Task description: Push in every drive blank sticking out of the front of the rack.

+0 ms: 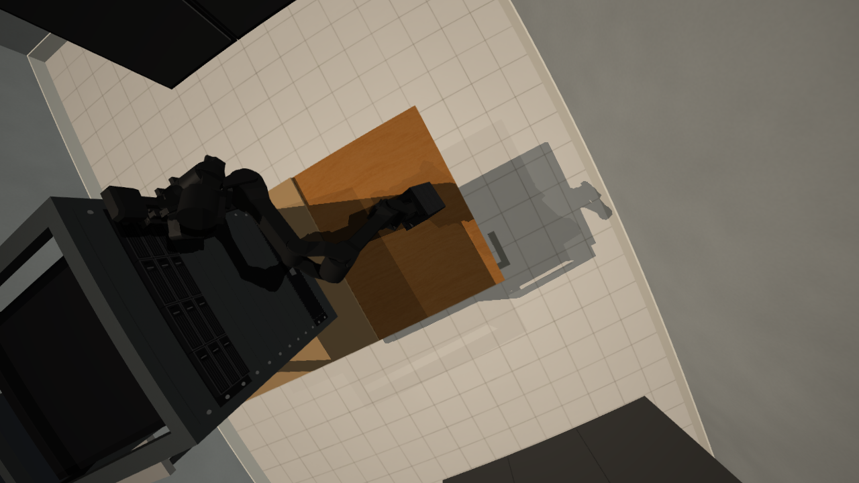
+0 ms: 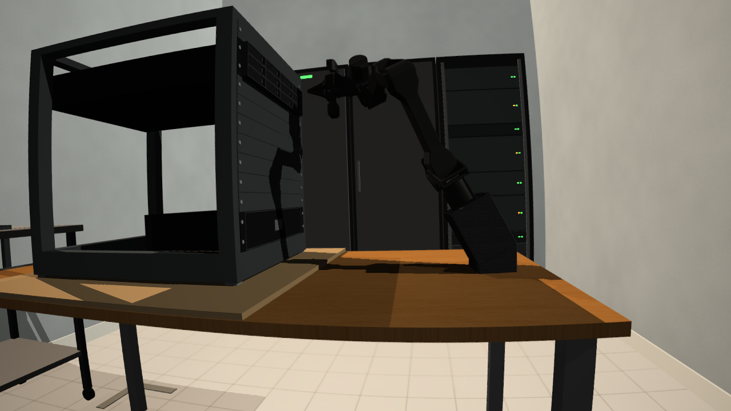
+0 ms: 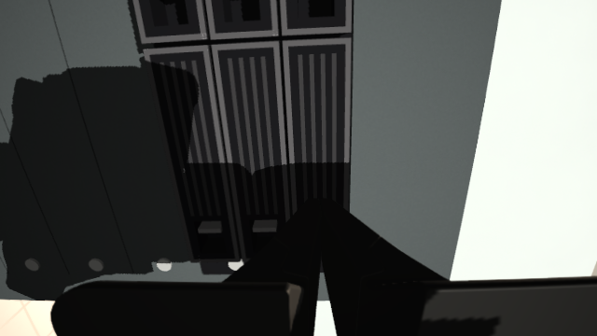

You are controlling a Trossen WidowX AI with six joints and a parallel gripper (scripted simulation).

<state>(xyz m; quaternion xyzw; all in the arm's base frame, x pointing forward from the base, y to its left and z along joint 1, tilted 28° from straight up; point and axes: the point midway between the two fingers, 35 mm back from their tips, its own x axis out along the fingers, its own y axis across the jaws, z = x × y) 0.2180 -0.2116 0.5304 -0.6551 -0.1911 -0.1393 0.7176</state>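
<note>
The black open-frame rack (image 1: 105, 264) (image 2: 227, 153) stands on a tan mat (image 2: 204, 301) on the wooden table (image 2: 460, 301) (image 1: 384, 162). A band of ribbed drive blanks (image 1: 192, 312) (image 2: 270, 76) runs along the top of its front. In the wrist view three blanks (image 3: 247, 117) stand side by side. My gripper (image 3: 319, 210) (image 2: 309, 90) (image 1: 120, 204) is shut and empty. Its tips sit at the near end of the rightmost blank (image 3: 317, 107) and hide its latch. I cannot tell whether they touch it, nor which blanks stick out.
The arm's base (image 2: 485, 234) (image 1: 426, 201) stands at the table's far right, and the arm reaches up and across to the rack's top corner. Tall server cabinets (image 2: 480, 127) stand behind the table. A low side table (image 2: 30, 229) is at the left.
</note>
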